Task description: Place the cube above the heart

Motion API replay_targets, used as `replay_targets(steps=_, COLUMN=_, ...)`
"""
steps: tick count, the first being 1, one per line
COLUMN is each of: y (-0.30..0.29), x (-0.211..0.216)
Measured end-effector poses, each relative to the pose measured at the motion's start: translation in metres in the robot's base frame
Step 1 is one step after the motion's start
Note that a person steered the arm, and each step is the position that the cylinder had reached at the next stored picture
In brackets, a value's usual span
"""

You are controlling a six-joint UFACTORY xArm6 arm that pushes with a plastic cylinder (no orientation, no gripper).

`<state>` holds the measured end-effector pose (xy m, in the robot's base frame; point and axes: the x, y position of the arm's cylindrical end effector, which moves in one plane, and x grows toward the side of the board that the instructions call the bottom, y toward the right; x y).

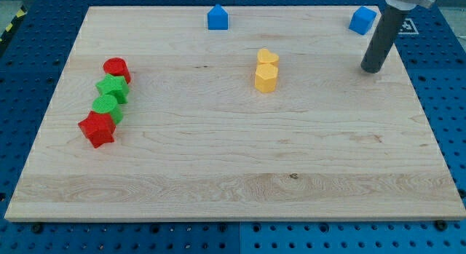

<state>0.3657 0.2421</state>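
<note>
Tip (372, 69) of the straight dark rod down on the pale wooden board (233, 174), no jaws on this rig so nothing to open or close and nothing held; bare rod end, touching no block

Landmark: small blue plastic cube (362, 20), the task block. Sits at the board's top edge toward the view's right, rotated a bit off square. Tip just below and slightly right of it, near but clear of contact

Yellow plastic heart (267, 57) well left of the blue cube and lower, mid-board. Yellow hexagonal block (266, 78) touching the heart's lower side. Blue house-shaped block (218, 18) far left of the cube along the same top edge. Cluster far left and lower: red cylinder (116, 68), green star-like block (113, 87), green rounded block (106, 107), red star-like block (97, 129), chained in contact

Risks, judged from layout:
- Cube hugging the top edge; any upward component in the push likely sends it off the board. Need to get round to its right side first, push left
- Rotated cube face means off-centre contact, likely spin and slip off the tip
- Going round from the current spot risks clipping the cube corner
- Overshoot left runs cube into the blue house-shaped block
- Push line too low hits the heart, shoves heart plus hexagonal block, target moves
</note>
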Motion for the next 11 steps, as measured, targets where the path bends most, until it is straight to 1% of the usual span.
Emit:
replay_targets(steps=2, y=0.046, x=-0.014)
replay_targets(steps=4, y=0.049, x=-0.037)
replay_targets(steps=6, y=0.05, x=-0.037)
replay_targets(steps=7, y=0.08, x=-0.037)
replay_targets(steps=8, y=0.096, x=-0.043)
replay_targets(steps=9, y=0.097, x=-0.077)
replay_targets(steps=10, y=0.097, x=-0.127)
replay_targets(steps=11, y=0.071, x=-0.14)
